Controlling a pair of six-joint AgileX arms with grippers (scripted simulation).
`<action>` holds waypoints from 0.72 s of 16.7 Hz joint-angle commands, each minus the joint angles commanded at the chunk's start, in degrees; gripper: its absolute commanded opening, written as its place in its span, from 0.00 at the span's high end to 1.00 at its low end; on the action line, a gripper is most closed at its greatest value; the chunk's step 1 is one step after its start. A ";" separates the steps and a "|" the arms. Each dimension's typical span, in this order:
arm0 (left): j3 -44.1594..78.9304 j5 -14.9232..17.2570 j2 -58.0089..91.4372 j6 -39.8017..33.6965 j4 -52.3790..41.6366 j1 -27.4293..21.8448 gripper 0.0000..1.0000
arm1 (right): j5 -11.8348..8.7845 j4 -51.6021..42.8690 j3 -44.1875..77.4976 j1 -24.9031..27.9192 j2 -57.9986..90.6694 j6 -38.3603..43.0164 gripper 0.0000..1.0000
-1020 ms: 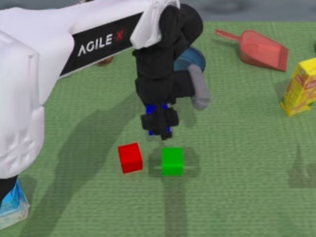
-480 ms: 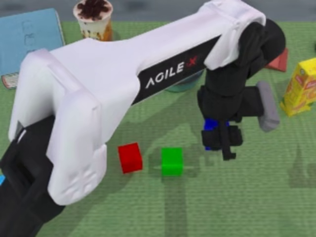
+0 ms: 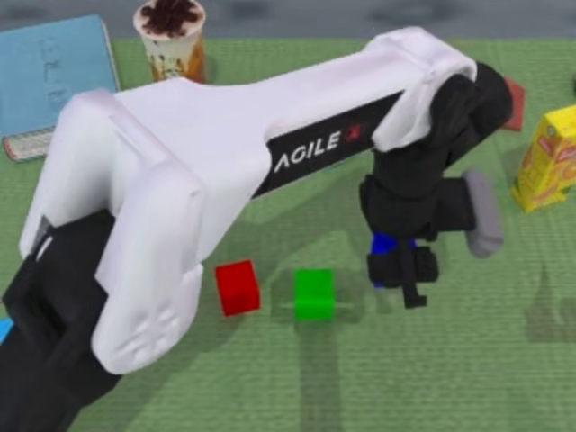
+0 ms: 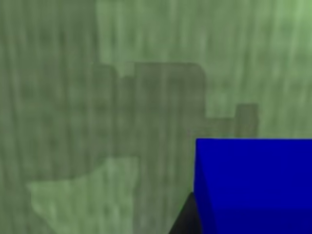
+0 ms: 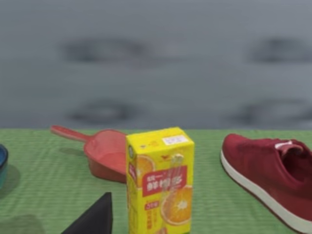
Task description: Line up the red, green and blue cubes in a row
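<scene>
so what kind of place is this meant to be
Probably a rendered test tabletop, not a real room: a green textured table under a plain grey backdrop, strewn with unrelated props such as a juice carton, a red shoe and colour cubes, the red cube among them.

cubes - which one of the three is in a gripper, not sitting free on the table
The blue cube, clamped in the left gripper; the red cube and green cube sit free.

Left arm stretched across surface, left gripper (image 3: 402, 268) pointing down, jaws clamped on blue cube (image 3: 383, 244).
</scene>
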 joint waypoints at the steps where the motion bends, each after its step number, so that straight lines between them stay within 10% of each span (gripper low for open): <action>1: -1.81 -0.03 0.31 -0.14 2.38 0.07 1.00 | 0.00 0.00 0.00 0.00 0.00 0.00 0.00; 8: -6.44 -0.10 1.34 -0.12 7.68 -0.15 1.00 | 0.00 0.00 0.00 0.00 0.00 0.00 0.00; 12: -6.44 -0.10 1.34 -0.12 7.68 -0.15 0.70 | 0.00 0.00 0.00 0.00 0.00 0.00 0.00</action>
